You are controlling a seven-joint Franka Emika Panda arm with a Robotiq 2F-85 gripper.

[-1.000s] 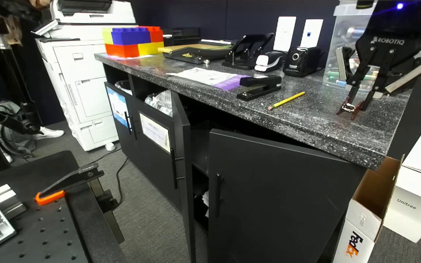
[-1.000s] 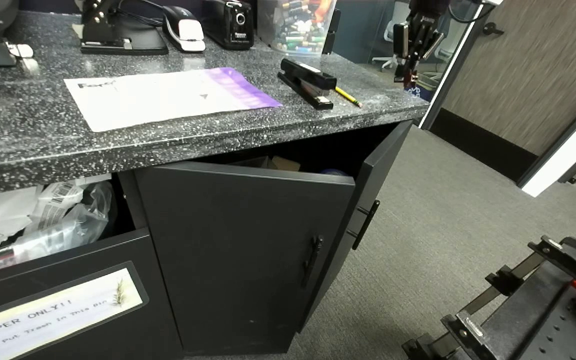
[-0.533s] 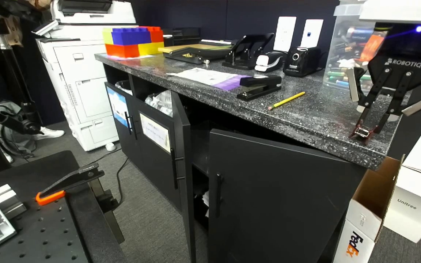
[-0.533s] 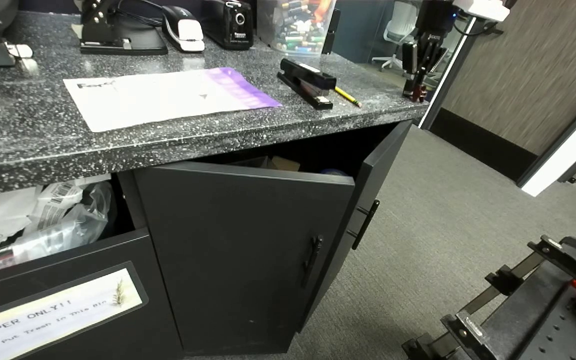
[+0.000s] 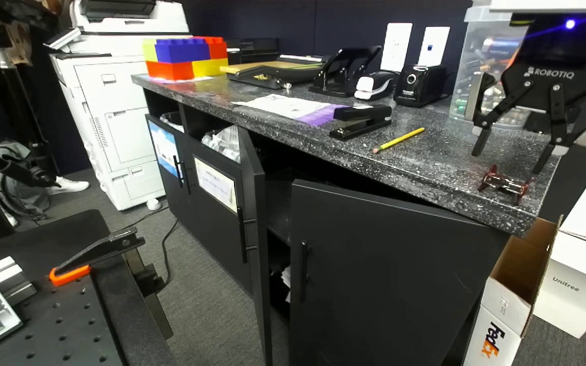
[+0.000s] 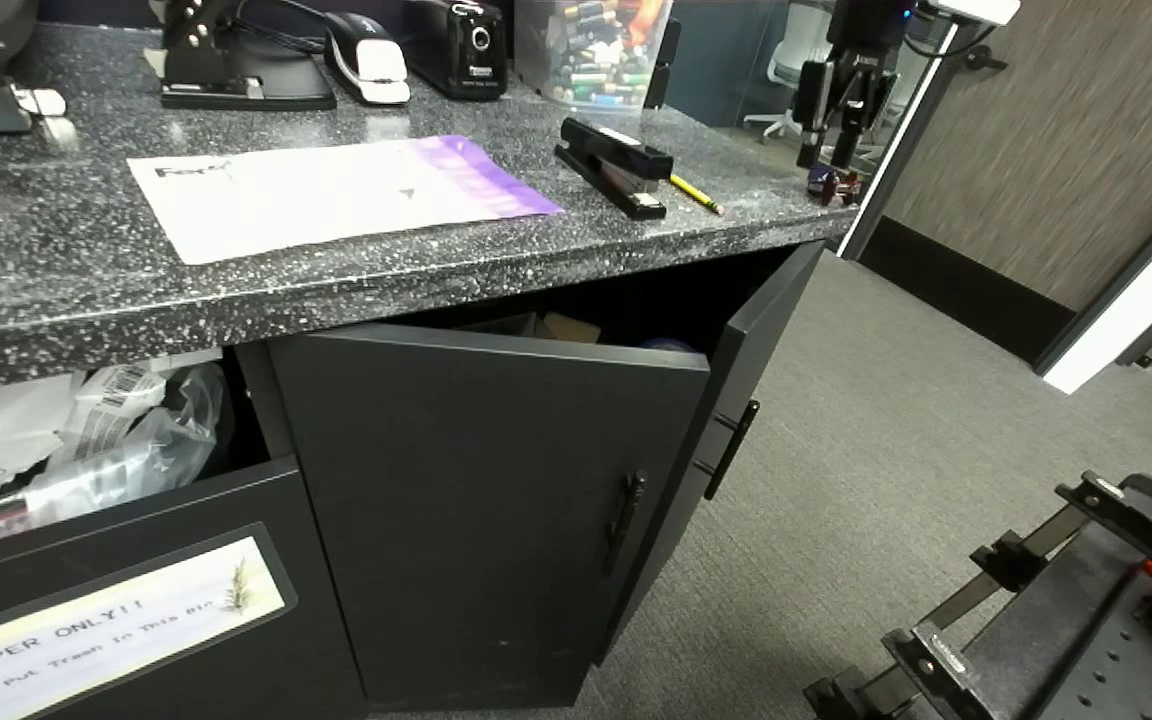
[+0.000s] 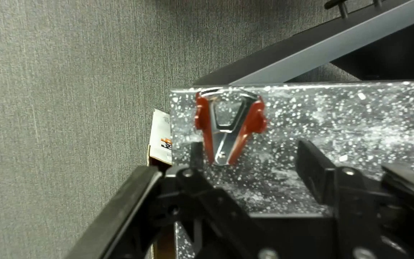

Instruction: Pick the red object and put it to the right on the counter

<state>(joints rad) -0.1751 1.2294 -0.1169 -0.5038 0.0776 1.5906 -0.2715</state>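
Note:
The red object [image 5: 504, 184], dark red with a shiny metal middle, lies flat on the speckled dark counter [image 5: 440, 165] close to its end and front edge. Just above it, my gripper [image 5: 507, 161] is open, its fingers spread apart with nothing held. In the wrist view the red object [image 7: 225, 144] shows beyond the fingertips, nearer the left finger [image 7: 197, 154], at the corner of the counter [image 7: 350, 122]. The red object [image 6: 836, 187] also shows below the gripper [image 6: 826, 162] in an exterior view.
A yellow pencil [image 5: 399, 140] and a black stapler [image 5: 361, 122] lie further along the counter. A clear bin [image 6: 596, 60] of batteries stands at the back. Beyond the counter's end is a FedEx box [image 5: 496, 325]. A cabinet door [image 5: 389, 274] stands ajar below.
The gripper, shut on the red object, came down and moved toward the counter's end. Now its fingers have spread, the red object rests on the counter, and the gripper has risen slightly.

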